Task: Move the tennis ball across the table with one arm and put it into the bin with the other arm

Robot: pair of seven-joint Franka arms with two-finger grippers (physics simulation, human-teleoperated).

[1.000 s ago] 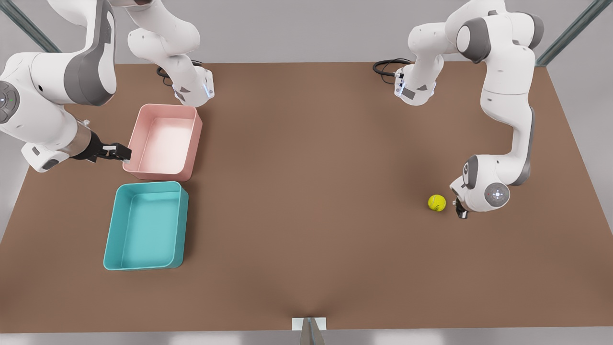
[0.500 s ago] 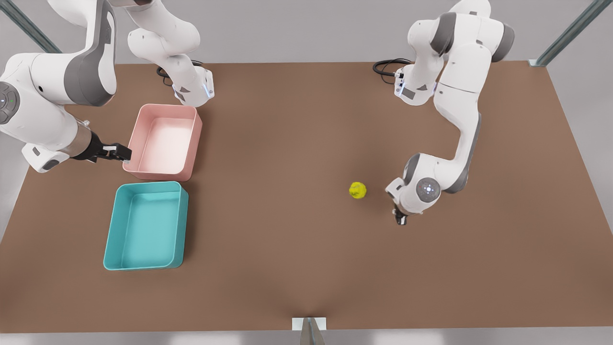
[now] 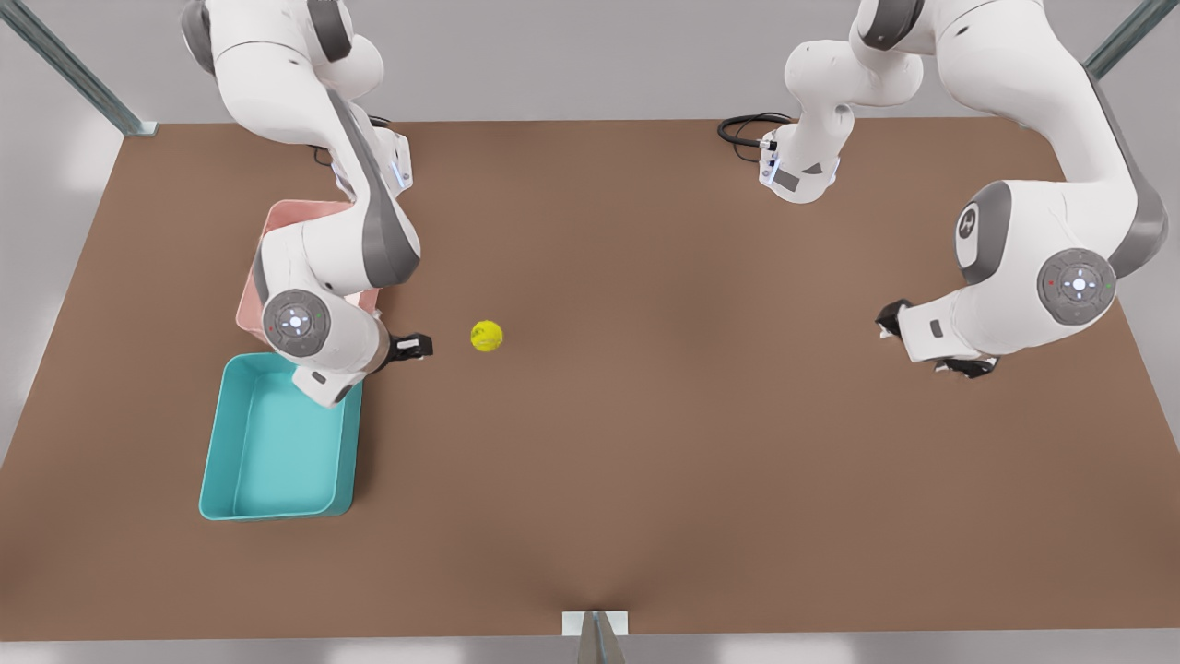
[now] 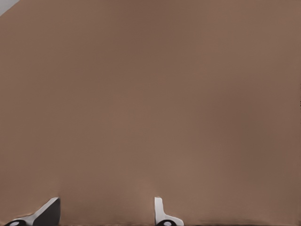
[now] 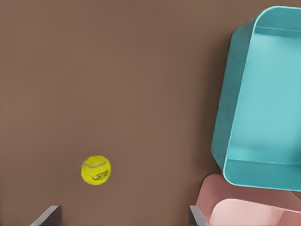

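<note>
Resting on the bare brown table (image 3: 645, 461) in the front view, the tennis ball (image 3: 486, 336) lies toward that view's left, just beside the black right gripper (image 3: 417, 346), which points at it from the arm standing over the pink bin (image 3: 253, 277) and the teal bin (image 3: 277, 443); the ball touches neither bin nor gripper, and from here I cannot tell how wide those fingers stand; the left gripper (image 3: 931, 346) hangs high over the table at the front view's right, well apart from the ball, tucked under its white wrist. In the left wrist view, two fingertips (image 4: 162, 214) stand widely parted over plain table (image 4: 150, 94), with nothing between them. In the right wrist view, the fingertips (image 5: 47, 215) are likewise spread wide and hold nothing; the tennis ball (image 5: 96, 170) sits on the table (image 5: 117, 70) near one fingertip, apart from it, its dark printing showing; the teal bin (image 5: 225, 117) and the pink bin (image 5: 207, 197) lie to the other side, close together.
</note>
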